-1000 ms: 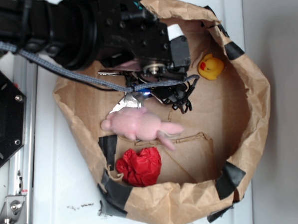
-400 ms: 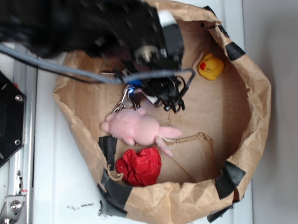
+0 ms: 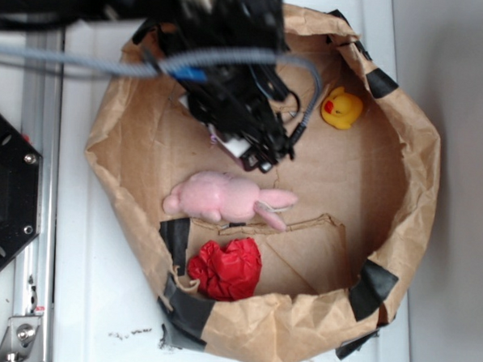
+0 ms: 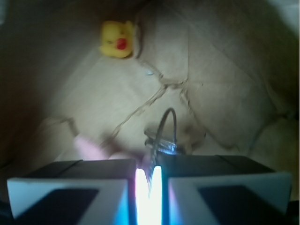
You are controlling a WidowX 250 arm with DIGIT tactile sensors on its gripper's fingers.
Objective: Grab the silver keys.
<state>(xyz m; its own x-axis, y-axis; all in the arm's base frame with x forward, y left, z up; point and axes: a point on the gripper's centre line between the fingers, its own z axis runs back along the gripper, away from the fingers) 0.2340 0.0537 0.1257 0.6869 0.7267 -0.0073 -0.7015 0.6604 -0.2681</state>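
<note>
Exterior view. You see the gripper (image 3: 263, 154) over the middle of the brown paper bag (image 3: 411, 190), which lies opened up on a white surface (image 3: 97, 303). The arm and its grey cable (image 3: 86, 59) cover the bag's upper left. The fingertips point down and to the right, just above the pink plush toy (image 3: 224, 198). From here you cannot make out the silver keys; the black fingers hide whatever sits between them. The yellow rubber duck (image 3: 341, 107) sits near the bag's upper right wall, apart from the gripper. A red crumpled object (image 3: 227, 268) lies below the plush toy, close to the bag's lower left wall. Black tape patches (image 3: 372, 287) mark the bag's rim.

Wrist view. You see the two fingers (image 4: 70, 185) drawn nearly together, with only a narrow bright slit left between the pads. The silver keys (image 4: 161, 140) hang pinched in that slit: a thin dark wire loop arcs up above the fingers, and shiny metal shows at its base; the picture is too blurred to count keys. A strip of pink plush shows left of the keys, just beyond the left pad. The duck (image 4: 117, 39) sits well beyond, on the creased paper floor.
</note>
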